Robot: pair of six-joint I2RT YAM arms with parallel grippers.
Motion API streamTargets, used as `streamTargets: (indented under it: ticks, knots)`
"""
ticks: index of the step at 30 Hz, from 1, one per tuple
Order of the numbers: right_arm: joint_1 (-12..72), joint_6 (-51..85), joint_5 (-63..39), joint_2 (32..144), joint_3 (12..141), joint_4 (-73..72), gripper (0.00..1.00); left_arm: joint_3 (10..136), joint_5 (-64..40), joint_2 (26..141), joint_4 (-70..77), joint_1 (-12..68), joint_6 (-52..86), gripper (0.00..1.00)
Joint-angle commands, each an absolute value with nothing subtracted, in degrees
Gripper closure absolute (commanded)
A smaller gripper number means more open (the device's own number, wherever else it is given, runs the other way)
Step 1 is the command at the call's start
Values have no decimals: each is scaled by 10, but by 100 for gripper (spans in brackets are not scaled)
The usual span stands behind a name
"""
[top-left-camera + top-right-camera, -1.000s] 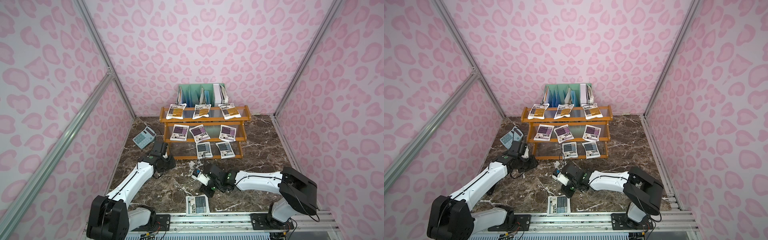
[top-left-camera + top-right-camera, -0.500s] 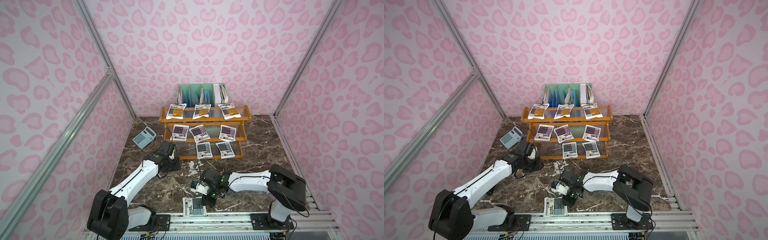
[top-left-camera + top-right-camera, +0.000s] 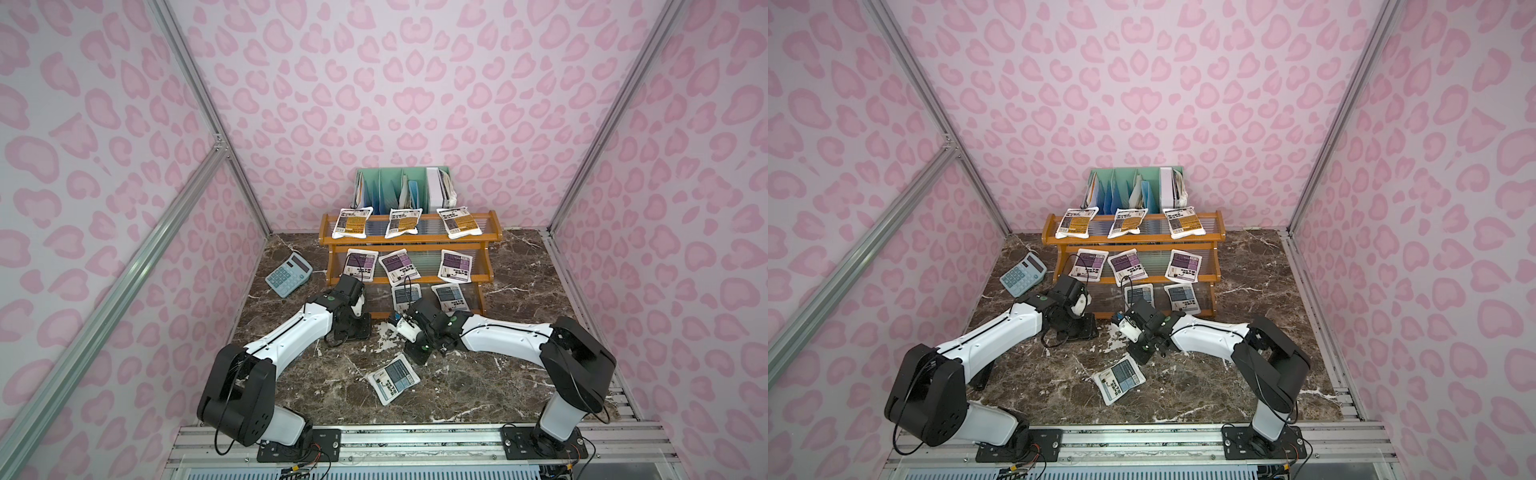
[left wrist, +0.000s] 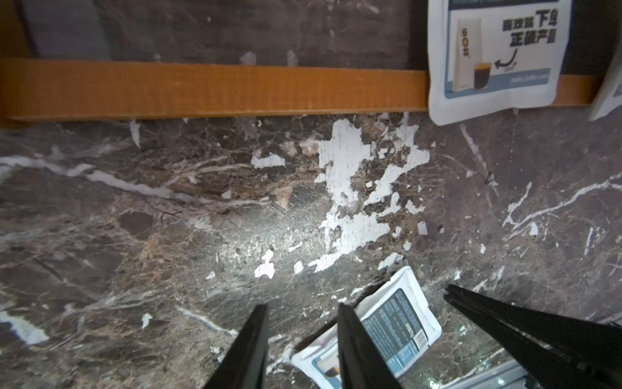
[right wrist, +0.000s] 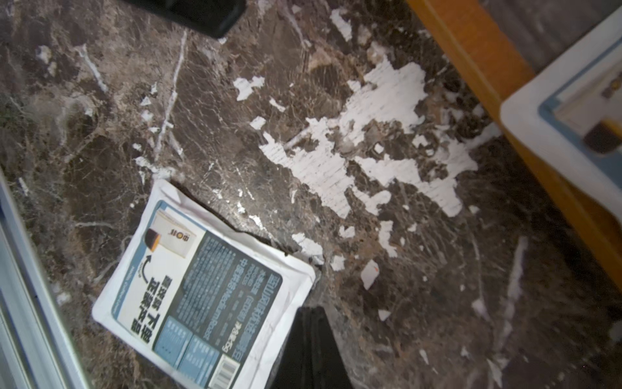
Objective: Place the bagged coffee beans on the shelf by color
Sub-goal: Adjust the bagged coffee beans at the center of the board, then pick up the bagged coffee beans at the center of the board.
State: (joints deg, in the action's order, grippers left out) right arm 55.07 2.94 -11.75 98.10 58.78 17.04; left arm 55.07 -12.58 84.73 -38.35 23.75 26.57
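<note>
The shelf (image 3: 415, 242) has yellow bags (image 3: 401, 223) on top, purple bags (image 3: 399, 267) in the middle, two grey-blue bags (image 3: 449, 297) below. Another grey-blue bag (image 3: 393, 378) lies flat on my worktop (image 3: 519, 299).

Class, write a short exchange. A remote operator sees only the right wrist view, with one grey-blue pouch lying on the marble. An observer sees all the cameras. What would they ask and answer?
Operator: The loose pouch is grey-blue. How many like it are on the shelf?
Observer: Two, on the bottom tier: the middle pouch and the right pouch.
Operator: Is the left gripper busy?
Observer: No, it is open and holds nothing, over the marble in front of the shelf.
</note>
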Motion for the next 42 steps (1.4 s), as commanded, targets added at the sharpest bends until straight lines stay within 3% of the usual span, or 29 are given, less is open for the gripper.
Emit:
streamTargets:
  ticks: [1,11,24,30,42]
  knots:
    - [564,50,-151,964,568,191,93,562,-143,861,-414,237,243,61]
    - [641,111,-200,947,507,166,94,560,-166,854,-438,247,210,61]
    - [557,50,-182,1000,547,140,95,569,-189,930,-469,267,189,57]
    - [553,49,-193,1013,552,129,95,575,-199,946,-477,267,188,50]
    - [561,90,-223,1036,539,51,95,575,-219,963,-543,267,190,50]
